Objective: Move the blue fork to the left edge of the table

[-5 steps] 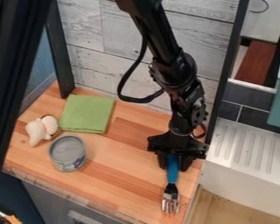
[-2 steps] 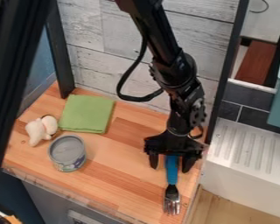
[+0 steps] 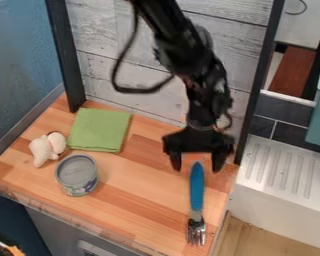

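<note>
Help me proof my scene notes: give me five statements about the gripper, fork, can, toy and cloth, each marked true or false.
1. The gripper is open. True.
2. The blue fork lies at the left edge of the table in the camera view. False: it lies near the right edge, on the side of the white sink.
3. The can stands upright beside the white toy. True.
4. The green cloth lies underneath the can. False: the can stands on the wood, apart from the cloth.
5. The fork's tines point away from the gripper. True.
</note>
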`<state>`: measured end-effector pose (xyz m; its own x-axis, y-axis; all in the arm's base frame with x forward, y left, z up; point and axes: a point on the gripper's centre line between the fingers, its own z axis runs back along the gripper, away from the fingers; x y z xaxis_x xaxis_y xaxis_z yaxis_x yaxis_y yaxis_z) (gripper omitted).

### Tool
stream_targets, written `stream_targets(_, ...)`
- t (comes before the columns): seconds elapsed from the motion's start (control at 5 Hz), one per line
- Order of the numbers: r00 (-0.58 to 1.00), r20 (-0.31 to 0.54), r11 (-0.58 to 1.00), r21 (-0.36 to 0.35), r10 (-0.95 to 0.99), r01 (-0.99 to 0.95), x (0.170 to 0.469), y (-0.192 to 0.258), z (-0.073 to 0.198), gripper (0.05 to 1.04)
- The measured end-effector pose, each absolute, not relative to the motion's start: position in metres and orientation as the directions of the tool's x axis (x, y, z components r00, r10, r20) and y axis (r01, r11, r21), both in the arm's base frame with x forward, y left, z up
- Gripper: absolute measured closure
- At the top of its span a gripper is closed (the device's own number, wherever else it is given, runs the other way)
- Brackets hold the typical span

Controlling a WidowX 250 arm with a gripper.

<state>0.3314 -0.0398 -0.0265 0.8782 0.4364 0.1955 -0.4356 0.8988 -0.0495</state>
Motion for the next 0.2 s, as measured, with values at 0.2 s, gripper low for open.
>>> stream_targets(0.2, 0.841, 0.250, 0.872, -0.026, 0.479, -0.489, 0.3220, -0.0295, -0.0142, 0.083)
